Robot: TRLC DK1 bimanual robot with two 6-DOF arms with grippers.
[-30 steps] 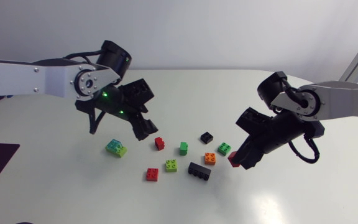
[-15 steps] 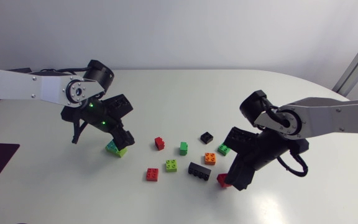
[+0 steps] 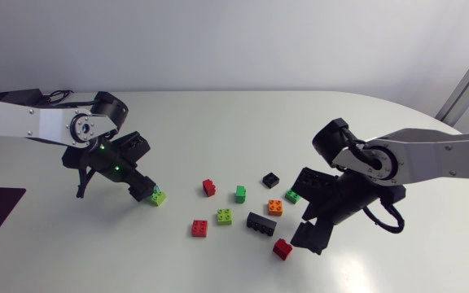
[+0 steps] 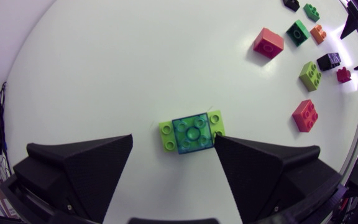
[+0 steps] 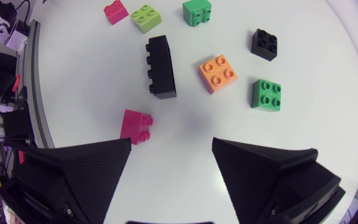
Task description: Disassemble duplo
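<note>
- Your left gripper [image 4: 173, 142]: jaws apart, clamped on nothing. The teal-on-lime stack [image 4: 191, 132] lies flat on the table [image 3: 218, 122], just ahead of the 2 fingertips and in line with the gap. You can't tell whether either finger touches it.
- Your right gripper [image 5: 171, 142]: jaws apart, nothing between them.
- Landmark for all positions below: the long black brick [image 3: 260, 224], lying flat among the loose bricks.
- Fallen red brick [image 3: 282, 248]: tipped on its side, near the long black brick on its right-arm side, toward the table's front. It sits just ahead of one right finger and apart from it.
- Orange brick [image 3: 275, 207]: just behind the long black brick, studs up.
- Right-side green brick [image 3: 292, 195]: behind the long black brick, 1 step past the orange brick.
- Small black brick [image 3: 270, 179]: farther behind the long black brick than the orange brick.
- Lime brick [image 3: 224, 216]: near the long black brick on its left-arm side.
- Front red brick [image 3: 199, 229]: same side, past the lime brick.
- Left-side green brick [image 3: 240, 194] and rear red brick [image 3: 208, 187]: behind the long black brick, toward the left arm.
- The stack, the only 2 bricks joined, is well apart from the long black brick, on its left-arm side, past all the loose bricks.
</note>
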